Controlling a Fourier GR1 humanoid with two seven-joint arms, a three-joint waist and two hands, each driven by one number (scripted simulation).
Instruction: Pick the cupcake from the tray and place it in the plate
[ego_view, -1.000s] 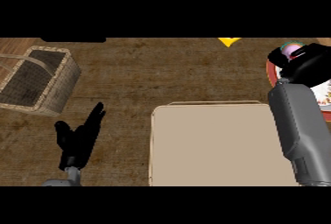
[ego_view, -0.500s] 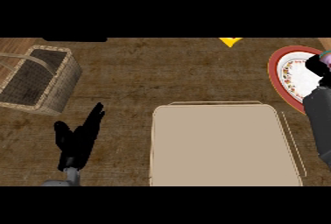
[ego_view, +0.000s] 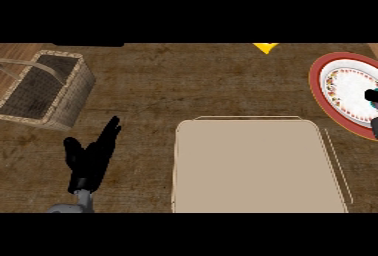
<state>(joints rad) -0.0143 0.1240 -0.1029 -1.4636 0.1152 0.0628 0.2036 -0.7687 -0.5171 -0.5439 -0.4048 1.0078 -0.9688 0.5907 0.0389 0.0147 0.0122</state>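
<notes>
The tray (ego_view: 258, 167) lies bare. At the bench's right edge the right hand (ego_view: 373, 96) barely shows over the plate (ego_view: 347, 90); its grip and the cupcake cannot be told. Placing seems underway. The left hand (ego_view: 92, 157) rests open.

The left hand (ego_view: 90, 159) shows at the lower left of the head view, rising from a short stretch of grey forearm (ego_view: 74, 205) at the bottom edge. Its black fingers are straight and held together, pointing up and slightly to the right, with the thumb standing apart on the left side. It rests open above the worktop (ego_view: 184, 85), holding nothing.

The right hand (ego_view: 373, 100) shows only as a small black sliver at the right edge of the view; too little of it is visible to tell its pose.
</notes>
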